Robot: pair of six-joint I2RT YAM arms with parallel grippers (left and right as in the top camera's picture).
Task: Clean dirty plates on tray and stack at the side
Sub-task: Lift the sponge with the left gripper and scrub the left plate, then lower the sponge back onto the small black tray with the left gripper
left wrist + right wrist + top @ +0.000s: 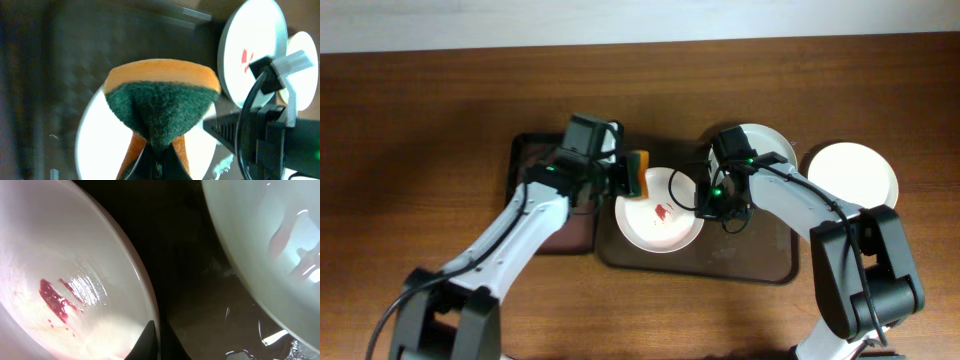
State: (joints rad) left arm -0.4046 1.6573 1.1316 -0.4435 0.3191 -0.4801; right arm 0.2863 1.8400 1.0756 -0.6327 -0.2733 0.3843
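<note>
Plate [655, 230], red-smeared, lies flat and face up (round, so no long axis) at the brown tray's [760, 268] left end. Right gripper [703, 200] pinches its right rim; left gripper [626, 178] clamps an orange-green sponge [639, 174] over its upper-left edge.

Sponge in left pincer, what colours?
The sponge is orange with a dark green scouring face; best in left wrist view.

Middle plate [655, 228] white with red smears; right plate [852, 175] plain white; tray [750, 268] brown; sponge [639, 173] orange with a dark green face; table [420, 110] reddish-brown wood grain; small tray [532, 160] near-black; arms [525, 230] white with black joints
</note>
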